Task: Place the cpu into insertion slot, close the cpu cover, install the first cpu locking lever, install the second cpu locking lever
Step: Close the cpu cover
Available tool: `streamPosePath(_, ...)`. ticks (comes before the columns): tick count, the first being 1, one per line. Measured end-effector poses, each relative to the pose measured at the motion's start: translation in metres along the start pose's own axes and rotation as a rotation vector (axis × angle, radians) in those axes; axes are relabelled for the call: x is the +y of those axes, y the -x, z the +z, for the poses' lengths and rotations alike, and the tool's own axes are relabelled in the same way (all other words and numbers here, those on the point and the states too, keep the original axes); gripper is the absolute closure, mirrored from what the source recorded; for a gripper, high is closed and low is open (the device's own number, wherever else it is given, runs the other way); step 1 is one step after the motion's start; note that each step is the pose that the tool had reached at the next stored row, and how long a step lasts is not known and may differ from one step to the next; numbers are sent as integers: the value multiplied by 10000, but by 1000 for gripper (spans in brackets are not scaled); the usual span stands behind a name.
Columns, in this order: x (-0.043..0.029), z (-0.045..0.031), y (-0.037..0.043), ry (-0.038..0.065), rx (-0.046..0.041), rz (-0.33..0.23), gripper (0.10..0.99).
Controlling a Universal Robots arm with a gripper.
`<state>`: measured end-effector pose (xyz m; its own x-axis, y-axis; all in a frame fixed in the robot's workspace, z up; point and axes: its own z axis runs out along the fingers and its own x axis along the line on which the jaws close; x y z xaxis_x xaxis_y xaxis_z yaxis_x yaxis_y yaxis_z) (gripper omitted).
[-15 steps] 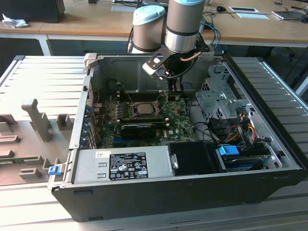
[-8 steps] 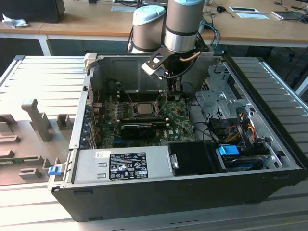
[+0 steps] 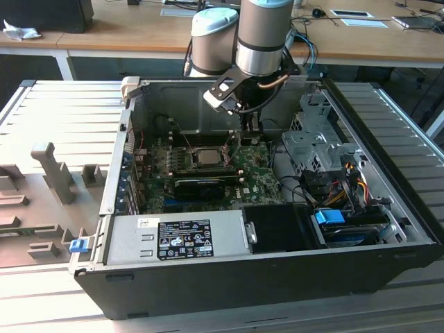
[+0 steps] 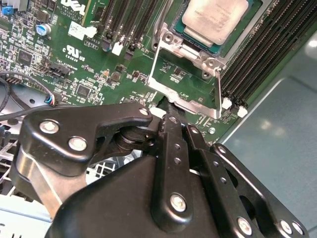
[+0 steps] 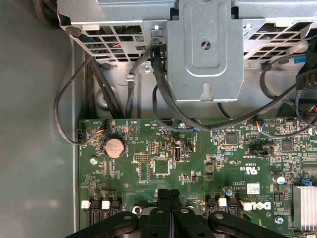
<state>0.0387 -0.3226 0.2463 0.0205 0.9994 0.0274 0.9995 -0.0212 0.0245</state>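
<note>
The cpu (image 4: 214,19), a square chip with a pale silvery top, lies flat in its socket on the green motherboard; the exterior view shows the cpu (image 3: 205,155) mid-board. The cpu cover (image 4: 190,104), a thin metal frame with a big opening, is swung open off the socket on its hinge. My gripper (image 4: 167,110) is shut, its tips right at the cover's free edge; whether they pinch it I cannot tell. A thin wire lever (image 4: 219,89) runs along one side of the cover. My gripper (image 5: 168,194) shows both fingers pressed together, and my gripper (image 3: 244,128) hangs just beyond the socket.
The open computer case (image 3: 388,208) walls in the work area. A metal drive cage (image 5: 205,49) with black cables (image 5: 69,104) stands close by. Memory slots (image 4: 267,54) flank the socket. A long black card (image 3: 205,186) and the power supply (image 3: 173,239) lie nearer the case's front.
</note>
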Motion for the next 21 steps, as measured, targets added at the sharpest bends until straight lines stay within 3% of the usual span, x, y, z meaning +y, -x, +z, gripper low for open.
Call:
streamPosePath(12, -43, -1, 1, 0, 0, 0, 980)
streamPosePath(21, -130, -3, 3, 0, 0, 0, 980)
